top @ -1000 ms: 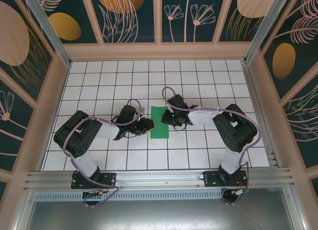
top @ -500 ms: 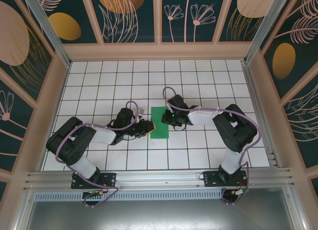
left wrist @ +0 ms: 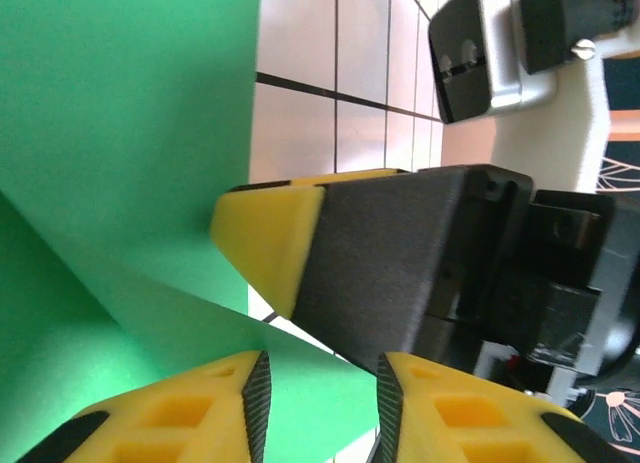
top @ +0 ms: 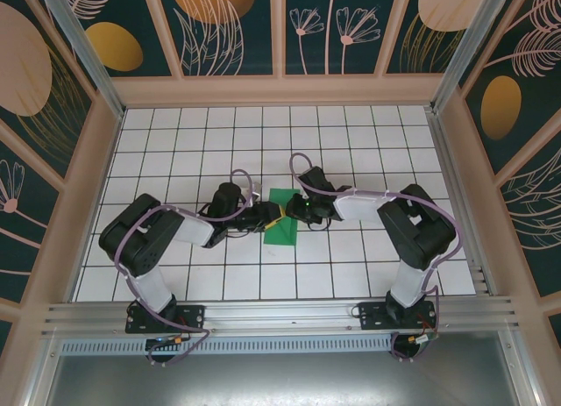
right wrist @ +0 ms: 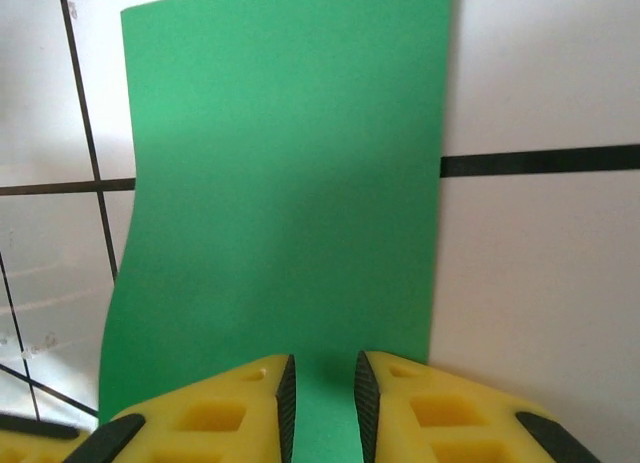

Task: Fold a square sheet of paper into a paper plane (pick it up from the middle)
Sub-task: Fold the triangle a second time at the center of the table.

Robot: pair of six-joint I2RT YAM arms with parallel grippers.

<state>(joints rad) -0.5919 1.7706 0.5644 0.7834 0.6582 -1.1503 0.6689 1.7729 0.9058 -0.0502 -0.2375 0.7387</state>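
The square sheet of paper (top: 283,232) lies as a bright-green upright rectangle on the white grid tiles at the table's middle. Both grippers meet over its upper half. My left gripper (top: 273,219) comes in from the left and stands open. In the left wrist view a lifted flap of the paper (left wrist: 130,113) runs up between the fingers of the left gripper (left wrist: 320,383). A yellow fingertip (left wrist: 265,233) of the right gripper sits close in front. My right gripper (top: 295,211) is open by a narrow gap. The right gripper (right wrist: 323,383) hovers over the flat paper (right wrist: 280,183).
The white tiled table (top: 351,134) is ringed by a wooden frame (top: 280,90) and patterned walls. An aluminium rail (top: 280,314) runs along the near edge, by the arm bases. Tiles lie bare on all sides of the paper.
My left gripper has moved right, onto the paper's left edge, and its jaws have widened. The right gripper has eased open slightly and the paper's left side has lifted.
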